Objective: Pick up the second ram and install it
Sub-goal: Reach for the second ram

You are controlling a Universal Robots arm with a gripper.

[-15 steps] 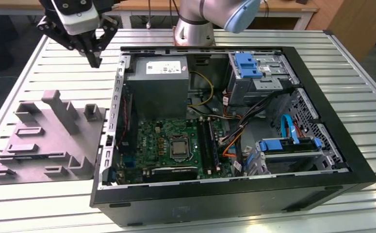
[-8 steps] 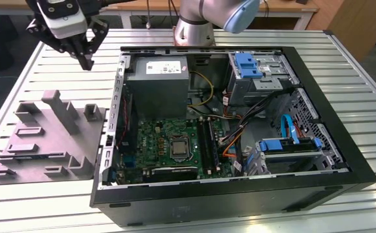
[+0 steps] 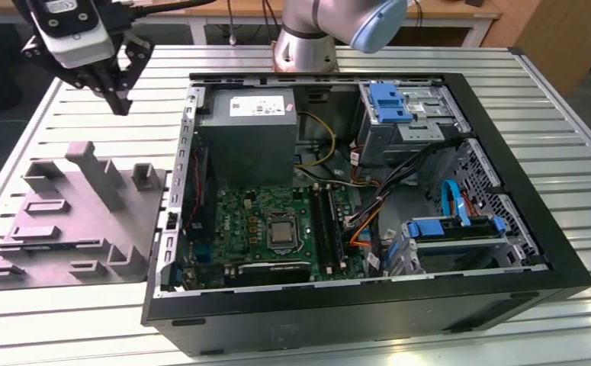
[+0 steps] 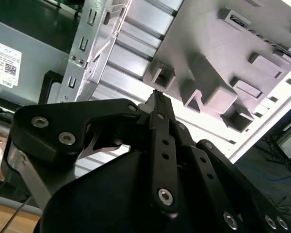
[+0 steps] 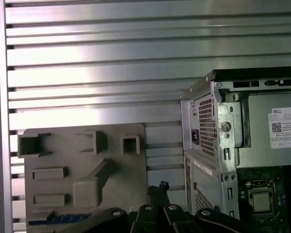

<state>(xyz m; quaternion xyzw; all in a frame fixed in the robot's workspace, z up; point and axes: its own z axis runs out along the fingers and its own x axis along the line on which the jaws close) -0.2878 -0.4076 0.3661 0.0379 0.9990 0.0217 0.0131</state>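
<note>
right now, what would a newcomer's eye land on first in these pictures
The open computer case dominates the scene, its green motherboard and grey power-supply box exposed. On the exterior view's left sits a grey moulded fixture, with a blue ram stick lying in it in the first wrist view. The black end effector hangs above that fixture, holding nothing.

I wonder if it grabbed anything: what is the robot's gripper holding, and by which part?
Nothing. The gripper is shut and empty; the blue RAM stick lies on the grey holder.
</note>
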